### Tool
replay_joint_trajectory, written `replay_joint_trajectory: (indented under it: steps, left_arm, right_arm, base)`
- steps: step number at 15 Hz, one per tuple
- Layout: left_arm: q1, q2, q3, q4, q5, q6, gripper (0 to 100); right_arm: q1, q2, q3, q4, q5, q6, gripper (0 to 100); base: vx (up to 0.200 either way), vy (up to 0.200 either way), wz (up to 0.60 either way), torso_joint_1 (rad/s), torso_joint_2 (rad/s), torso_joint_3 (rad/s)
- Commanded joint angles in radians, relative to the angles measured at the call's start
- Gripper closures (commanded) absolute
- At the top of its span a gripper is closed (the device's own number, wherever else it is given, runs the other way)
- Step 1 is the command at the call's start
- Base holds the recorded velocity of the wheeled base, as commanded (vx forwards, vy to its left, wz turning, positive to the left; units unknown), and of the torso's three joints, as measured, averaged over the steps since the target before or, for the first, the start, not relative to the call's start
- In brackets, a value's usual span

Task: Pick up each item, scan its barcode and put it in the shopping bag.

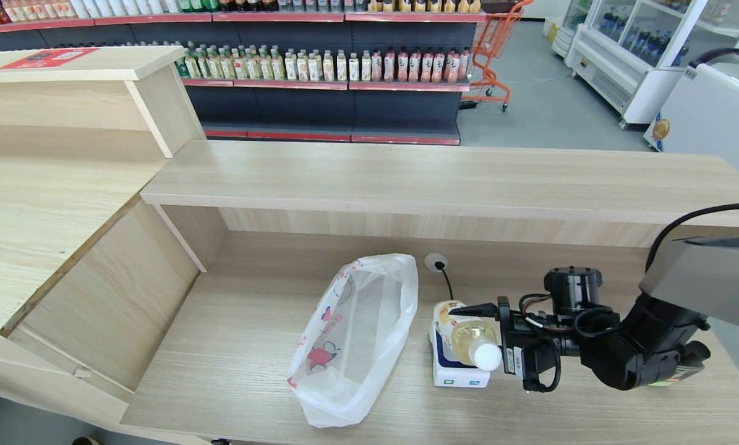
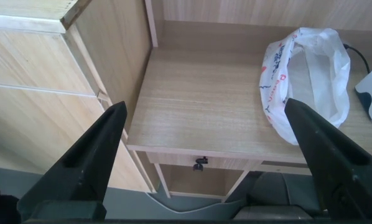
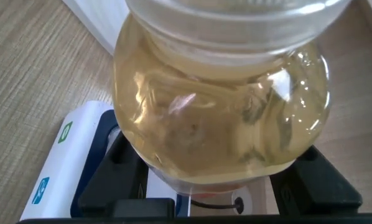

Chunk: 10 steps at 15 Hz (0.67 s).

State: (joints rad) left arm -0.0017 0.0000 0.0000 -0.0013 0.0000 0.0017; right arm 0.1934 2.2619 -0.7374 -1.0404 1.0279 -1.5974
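My right gripper [image 1: 490,327] is shut on a clear bottle of yellow drink [image 1: 468,337] with a white cap, held on its side just above the white barcode scanner [image 1: 459,371] on the counter. Close up, the bottle [image 3: 220,106] has the scanner [image 3: 68,165] right beneath it. The translucent white shopping bag [image 1: 354,337] with red print lies open on the counter to the left of the scanner. My left gripper [image 2: 204,149] hangs open off the counter's front left edge, with the bag [image 2: 307,78] farther off.
A black cable [image 1: 446,281] runs from the scanner to a grommet in the counter's back. A raised wooden ledge [image 1: 456,179] walls the back, and a side panel [image 1: 115,296] walls the left. Bare counter [image 1: 233,358] lies left of the bag.
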Motion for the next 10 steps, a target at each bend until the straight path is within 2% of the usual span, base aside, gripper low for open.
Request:
replay_joint_trajectory:
  steps: [1,5,6,7,9,10]
  left_arm:
    - [0.000,0.002,0.000,0.000,0.000,0.000,0]
    - [0.000,0.002,0.000,0.000,0.000,0.000,0]
    - [0.000,0.002,0.000,0.000,0.000,0.000,0]
    - [0.000,0.002,0.000,0.000,0.000,0.000,0]
    - [0.000,0.002,0.000,0.000,0.000,0.000,0]
    - [0.000,0.002,0.000,0.000,0.000,0.000,0]
  right_arm:
    - [-0.011,-0.030,0.010,0.005,-0.002,0.008,100]
    - [-0.094,-0.208,0.161,0.014,0.029,0.108,100]
    - [-0.097,-0.280,0.170,0.014,0.064,0.208,100]
    - [-0.095,-0.358,0.171,0.005,0.106,0.367,100]
    - [-0.115,-0.502,0.216,0.010,0.118,0.654,100]
    - [-0.127,-0.542,0.237,0.007,0.118,0.755,100]
  base:
    - [0.000,0.000,0.00,0.000,0.00,0.000]
    - [0.000,0.000,0.00,0.000,0.00,0.000]
    - [0.000,0.000,0.00,0.000,0.00,0.000]
    - [0.000,0.000,0.00,0.000,0.00,0.000]
    - [0.000,0.000,0.00,0.000,0.00,0.000]
    - [0.000,0.000,0.00,0.000,0.00,0.000]
